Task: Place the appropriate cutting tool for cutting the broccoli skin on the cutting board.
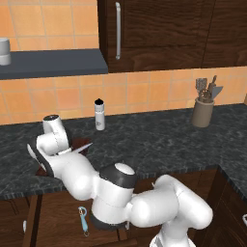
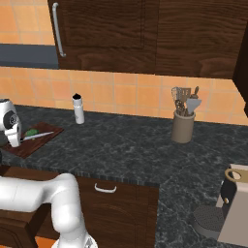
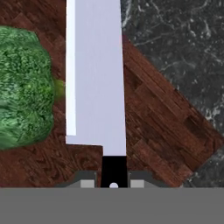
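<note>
My gripper (image 3: pixel 113 183) is shut on the black handle of the knife (image 3: pixel 94 74), and the silver blade reaches out over the dark reddish-brown cutting board (image 3: pixel 157 131). The lumpy green broccoli (image 3: pixel 22 87) lies on the board just left of the blade in the hand view. From the right base view, the gripper (image 2: pixel 17 141) sits at the left edge of the counter. There the knife (image 2: pixel 39 136) points right across the cutting board (image 2: pixel 46 140), beside the broccoli (image 2: pixel 31 131). In the left base view, the knife tip (image 1: pixel 83 146) pokes out past my white arm over the board (image 1: pixel 78 143).
A white bottle (image 1: pixel 99 115) stands behind the board near the tiled wall. A utensil holder (image 1: pixel 202 111) is at the far right of the dark stone counter (image 1: pixel 159 140). A light-blue peeler (image 1: pixel 83 219) lies low in front of the counter. A coffee machine (image 2: pixel 232 203) is at the near right.
</note>
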